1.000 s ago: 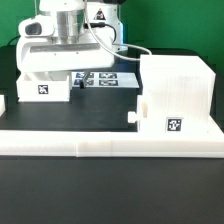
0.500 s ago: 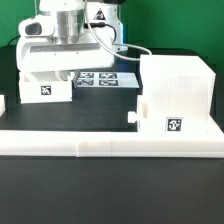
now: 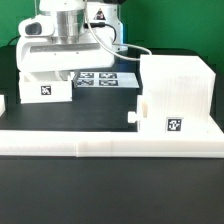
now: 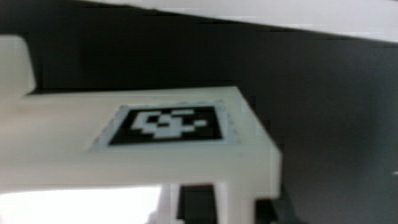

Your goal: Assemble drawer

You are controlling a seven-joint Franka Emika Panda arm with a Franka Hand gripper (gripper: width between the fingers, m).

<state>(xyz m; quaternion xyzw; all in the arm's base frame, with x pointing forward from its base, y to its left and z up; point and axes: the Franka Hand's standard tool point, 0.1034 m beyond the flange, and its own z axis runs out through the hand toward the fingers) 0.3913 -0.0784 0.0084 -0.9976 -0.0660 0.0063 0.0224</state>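
The drawer's large white cube housing (image 3: 180,85) stands at the exterior view's right. A tray box (image 3: 172,126) with a marker and a small knob (image 3: 133,118) sits in its lower part. A second small tray box (image 3: 45,90) with a marker stands on the table at the exterior view's left. My gripper (image 3: 50,74) is lowered onto this box from above, and its fingertips are hidden at the rim. In the wrist view the box's marked white face (image 4: 169,125) takes up the left and middle of the frame. My gripper (image 4: 237,205) has dark fingers (image 4: 201,205) on either side of a white wall.
The long low white border bar (image 3: 110,145) runs across the front. The marker board (image 3: 100,78) lies flat behind, between the small tray box and the housing. Another white part (image 3: 2,102) shows at the exterior view's left edge. A black cable hangs behind the arm.
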